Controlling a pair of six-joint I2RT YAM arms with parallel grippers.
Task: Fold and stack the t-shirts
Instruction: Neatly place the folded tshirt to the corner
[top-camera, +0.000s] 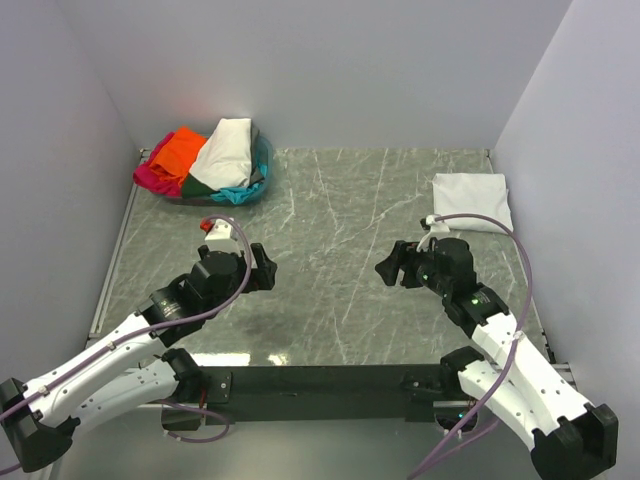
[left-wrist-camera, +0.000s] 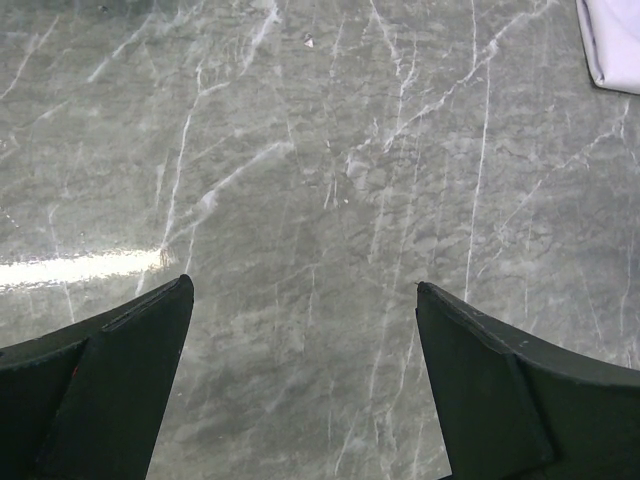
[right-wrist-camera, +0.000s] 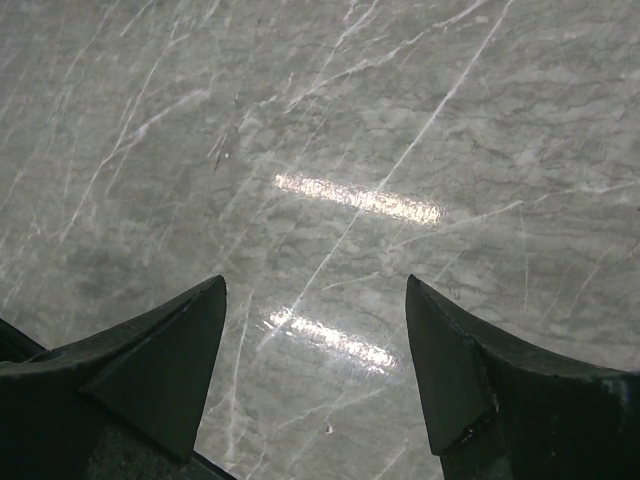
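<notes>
**A:** Where does the white shirt (top-camera: 472, 202) lie?

**B:** It lies folded flat on the bench (top-camera: 330, 200), in the far right corner, close to the right wall.

**A:** And the right gripper (top-camera: 391, 266)?

**B:** It hangs over the bare middle of the bench. It is nearer to the arm bases than the shirt is, to the left of it and well apart from it. Its jaws stand wide and hold nothing. The right wrist view shows only marble between them.

**A:** The left gripper (top-camera: 262, 268)?

**B:** It is also spread wide and empty, over the bench left of centre. The white shirt is far from it, on the other side of the bench. In the left wrist view only a corner of the shirt shows, at the top right edge.

**A:** And the other shirts?

**B:** They make a pile (top-camera: 205, 170) in the far left corner. The cream shirt (top-camera: 228, 148) is on top and the orange shirt (top-camera: 182, 150) is beside it. The magenta shirt (top-camera: 152, 176) is at the left edge. The teal shirt (top-camera: 236, 194) and the green shirt (top-camera: 197, 186) show at the near side. The pile is beyond the left gripper and does not touch it.
</notes>
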